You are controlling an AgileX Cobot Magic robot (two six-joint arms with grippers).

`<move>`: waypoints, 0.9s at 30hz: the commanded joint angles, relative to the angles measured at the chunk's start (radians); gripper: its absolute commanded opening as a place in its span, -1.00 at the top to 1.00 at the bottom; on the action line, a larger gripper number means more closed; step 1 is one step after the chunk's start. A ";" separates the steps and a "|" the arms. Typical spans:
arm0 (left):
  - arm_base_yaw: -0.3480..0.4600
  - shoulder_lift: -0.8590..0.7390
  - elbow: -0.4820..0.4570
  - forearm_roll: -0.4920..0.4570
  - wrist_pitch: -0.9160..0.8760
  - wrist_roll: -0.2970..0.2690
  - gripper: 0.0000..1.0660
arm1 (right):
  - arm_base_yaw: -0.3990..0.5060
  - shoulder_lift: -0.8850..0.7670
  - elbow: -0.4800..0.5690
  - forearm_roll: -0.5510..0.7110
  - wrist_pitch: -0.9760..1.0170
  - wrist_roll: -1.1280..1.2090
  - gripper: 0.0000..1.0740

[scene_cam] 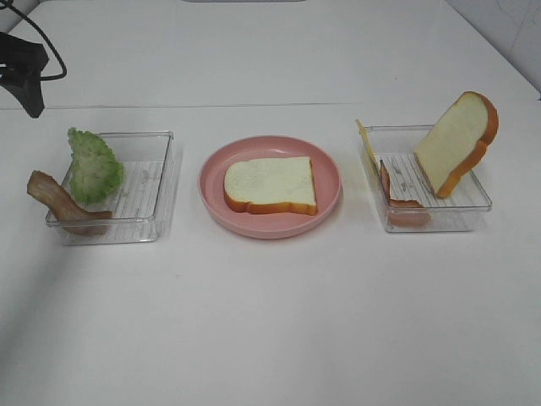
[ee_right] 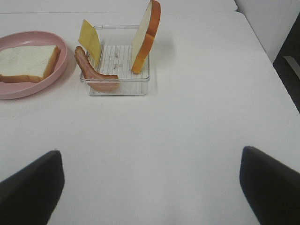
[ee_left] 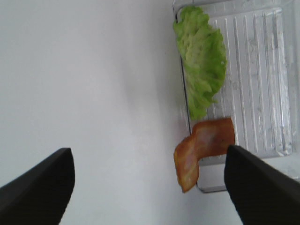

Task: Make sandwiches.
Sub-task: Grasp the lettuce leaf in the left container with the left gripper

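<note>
One white bread slice with an orange-brown crust lies flat on the round pink plate at the middle. A green lettuce leaf and a bacon strip lean on the left clear tray. The right clear tray holds a second bread slice standing on edge, a yellow cheese square and another bacon strip. My left gripper is open and empty, above the table beside the lettuce and bacon. My right gripper is open and empty, well short of its tray.
A dark part of the left arm with a cable shows at the far left back of the white table. The table's right edge runs well to the right of the right tray.
</note>
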 commanded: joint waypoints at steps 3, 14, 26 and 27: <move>-0.010 0.111 -0.101 -0.011 -0.017 0.004 -0.48 | 0.001 -0.013 0.003 -0.006 -0.006 0.007 -0.76; -0.069 0.324 -0.281 -0.011 0.048 0.012 -0.48 | 0.001 -0.013 0.003 -0.006 -0.006 0.007 -0.76; -0.072 0.364 -0.281 -0.001 0.069 0.012 -0.30 | 0.001 -0.013 0.003 -0.006 -0.006 0.007 -0.76; -0.072 0.365 -0.281 0.000 0.073 0.018 -0.20 | 0.001 -0.013 0.003 -0.006 -0.006 0.007 -0.76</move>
